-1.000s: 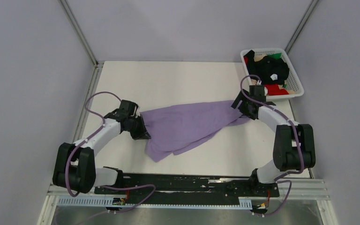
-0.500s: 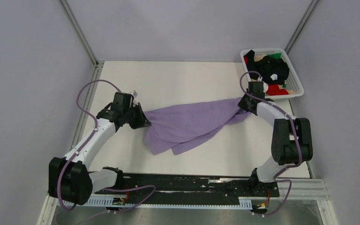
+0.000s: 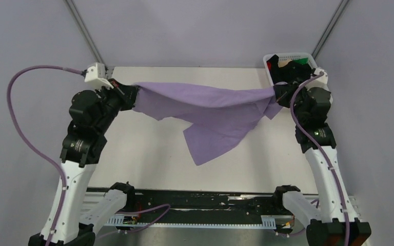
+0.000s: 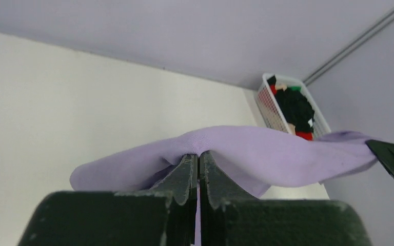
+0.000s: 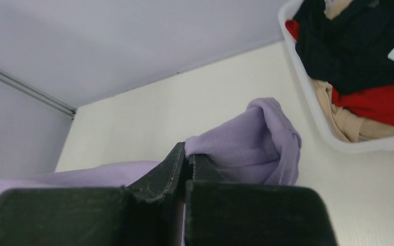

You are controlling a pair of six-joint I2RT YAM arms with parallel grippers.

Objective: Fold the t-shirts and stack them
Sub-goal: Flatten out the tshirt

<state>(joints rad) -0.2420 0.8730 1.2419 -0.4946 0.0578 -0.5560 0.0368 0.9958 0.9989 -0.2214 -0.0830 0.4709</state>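
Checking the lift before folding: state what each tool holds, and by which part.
Both hold the lavender t-shirt: left tool and right tool pinch opposite edges.

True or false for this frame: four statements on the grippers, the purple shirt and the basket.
1. The left gripper and right gripper are both shut on the purple t-shirt. True.
2. The purple t-shirt lies flat on the table. False: it hangs stretched between the grippers.
3. The white basket holds black clothes. True.
4. The basket stands at the near left corner. False: far right corner.
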